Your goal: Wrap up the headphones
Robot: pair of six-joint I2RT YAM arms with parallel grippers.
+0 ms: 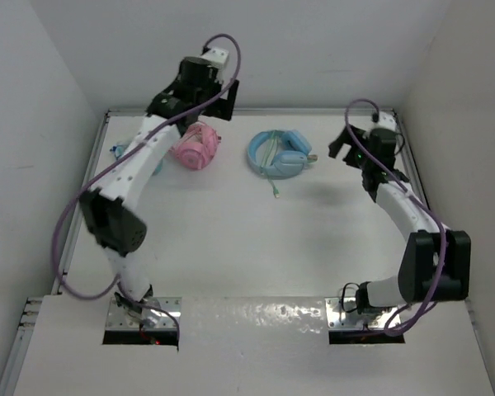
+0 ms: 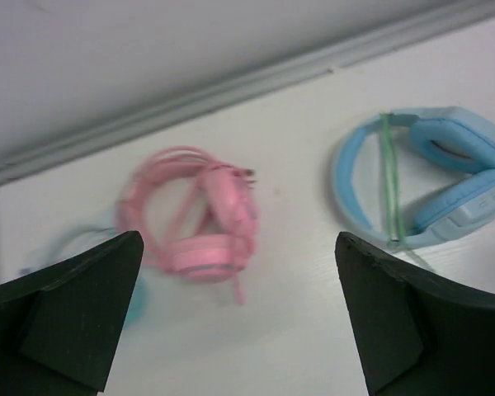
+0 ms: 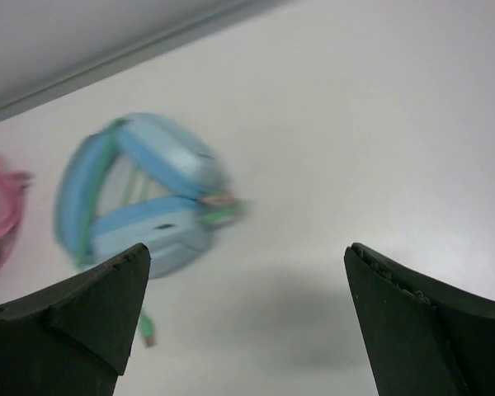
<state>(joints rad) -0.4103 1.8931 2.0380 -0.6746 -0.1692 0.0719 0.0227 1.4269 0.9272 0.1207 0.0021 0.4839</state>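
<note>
In the top external view, a white table [image 1: 231,239] is seen enclosed by plain white walls [image 1: 313,49] at the far side, left and right, with a pale rail [image 1: 313,110] running along the far edge. Three sets are counted on it, all in the far half: one pair of light-blue headphones [image 1: 279,154] right of centre, one pair of pink headphones [image 1: 196,146] just to their left and apart from them, and one pair of teal headphones [image 1: 118,152] largely hidden behind the left arm [image 1: 136,161]. A single pale-green cable [image 1: 272,177] trails from the light-blue pair toward the near side. Two grippers are counted: the left gripper [image 1: 221,99] is held above the pink pair, and the right gripper [image 1: 344,147] is held to the right of the light-blue pair, clear of it. In the left wrist view, the two dark fingers [image 2: 66,318] are shown wide apart with nothing between them; the pink pair lies beyond them, the light-blue pair at the right with the cable laid across its headband, and a blurred teal shape at the left. In the right wrist view, the fingers [image 3: 429,326] are likewise spread and empty, the light-blue pair is seen blurred at the left, and a part of the pink pair shows at the left edge.
</note>
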